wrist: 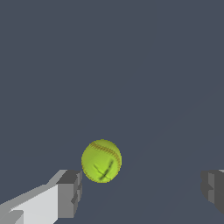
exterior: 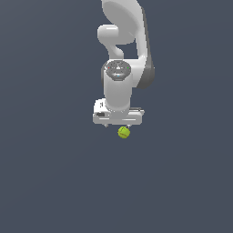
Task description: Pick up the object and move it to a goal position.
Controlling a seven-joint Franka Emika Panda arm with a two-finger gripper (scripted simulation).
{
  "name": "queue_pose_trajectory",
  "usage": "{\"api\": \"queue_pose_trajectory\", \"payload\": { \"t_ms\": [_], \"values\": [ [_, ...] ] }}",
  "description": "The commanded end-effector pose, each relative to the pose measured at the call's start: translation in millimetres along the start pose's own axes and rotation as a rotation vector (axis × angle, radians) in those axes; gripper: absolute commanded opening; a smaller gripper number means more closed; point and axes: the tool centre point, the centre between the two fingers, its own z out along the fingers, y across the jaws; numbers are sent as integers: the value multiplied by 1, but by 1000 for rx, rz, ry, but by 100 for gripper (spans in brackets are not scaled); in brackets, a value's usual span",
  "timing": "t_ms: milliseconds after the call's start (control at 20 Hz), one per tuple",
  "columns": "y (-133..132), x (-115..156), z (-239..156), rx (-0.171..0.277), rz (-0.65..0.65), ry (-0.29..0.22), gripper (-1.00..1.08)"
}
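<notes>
The object is a small yellow-green ball (exterior: 124, 132) with thin reddish seam lines, seen large in the wrist view (wrist: 101, 160). It lies just below the white gripper (exterior: 118, 125) in the exterior view. The gripper (wrist: 142, 190) is open, its two grey fingertips (wrist: 70, 192) set wide apart. The ball lies between them, closer to one fingertip, with a clear gap to the other. Whether the fingertips reach down to the ball's level cannot be told.
The white arm (exterior: 123, 45) rises behind the gripper toward the top of the exterior view. A plain dark grey surface (exterior: 45, 182) fills everything else.
</notes>
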Motion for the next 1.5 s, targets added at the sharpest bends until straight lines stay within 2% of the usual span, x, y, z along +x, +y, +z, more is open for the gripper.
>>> {"api": "queue_pose_trajectory", "payload": {
  "t_ms": [0, 450, 800, 1150, 1450],
  "values": [
    [0, 0, 0, 0, 0, 0, 100],
    [-14, 4, -3, 20, -36, 11, 100],
    [-15, 4, -1, 20, -28, 12, 100],
    [-20, -2, 10, 19, 41, 16, 100],
    [-26, -11, 28, 18, 150, 23, 100]
  ]
}}
